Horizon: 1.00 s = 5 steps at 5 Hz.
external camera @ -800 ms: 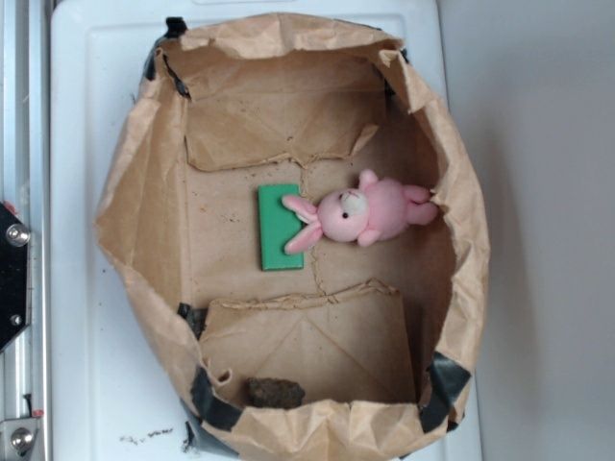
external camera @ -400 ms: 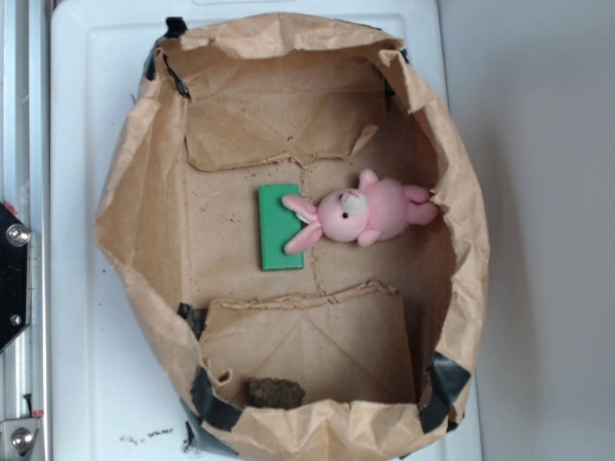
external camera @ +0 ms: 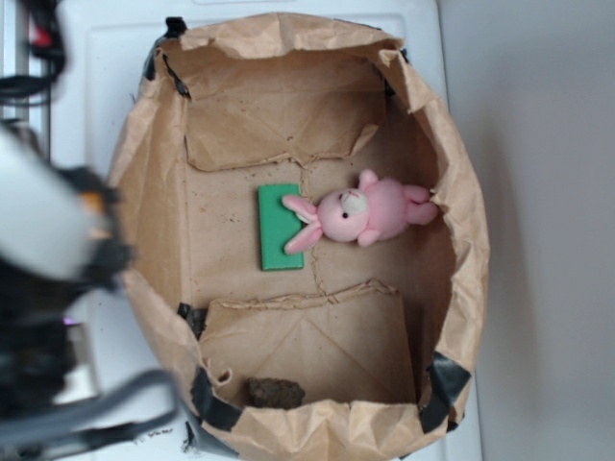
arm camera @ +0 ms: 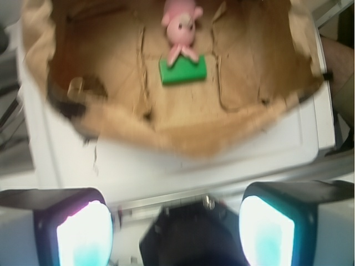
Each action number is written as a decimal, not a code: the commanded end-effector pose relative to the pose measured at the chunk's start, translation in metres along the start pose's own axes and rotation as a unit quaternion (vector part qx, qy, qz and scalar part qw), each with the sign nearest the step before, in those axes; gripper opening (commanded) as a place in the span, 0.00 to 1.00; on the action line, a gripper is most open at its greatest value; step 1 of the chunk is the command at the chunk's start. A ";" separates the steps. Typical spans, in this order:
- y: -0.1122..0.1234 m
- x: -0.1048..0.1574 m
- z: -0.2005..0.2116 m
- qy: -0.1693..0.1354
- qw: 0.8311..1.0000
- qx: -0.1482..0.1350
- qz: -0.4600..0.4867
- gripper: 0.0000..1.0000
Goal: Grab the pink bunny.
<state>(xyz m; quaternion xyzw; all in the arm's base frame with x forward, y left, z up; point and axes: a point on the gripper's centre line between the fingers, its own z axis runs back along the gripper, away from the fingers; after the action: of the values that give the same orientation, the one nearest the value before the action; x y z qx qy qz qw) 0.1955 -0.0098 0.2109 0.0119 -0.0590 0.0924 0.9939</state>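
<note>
pink bunny lying in paper bag, ears over green block, brown clump by bag rim, blurred arm left outside bag, end effector spread wide, empty

Looked soft and fuzzy: pink bunny, plush cloth. Seemed smooth, matt, foam-like: green block. Appeared crumpled, creased and rough: brown paper bag, patched with glossy black tape. Showed smooth, faintly shiny white plastic: tray.
</note>
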 end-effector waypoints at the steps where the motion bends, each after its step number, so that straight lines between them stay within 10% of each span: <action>1: 0.005 0.060 -0.035 -0.057 0.998 -0.014 -0.021 1.00; 5: 0.005 0.129 -0.127 -0.052 0.994 -0.033 -0.095 1.00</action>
<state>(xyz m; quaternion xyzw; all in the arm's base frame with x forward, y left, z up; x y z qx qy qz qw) 0.3287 0.0165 0.0827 -0.0161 -0.0854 -0.0072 0.9962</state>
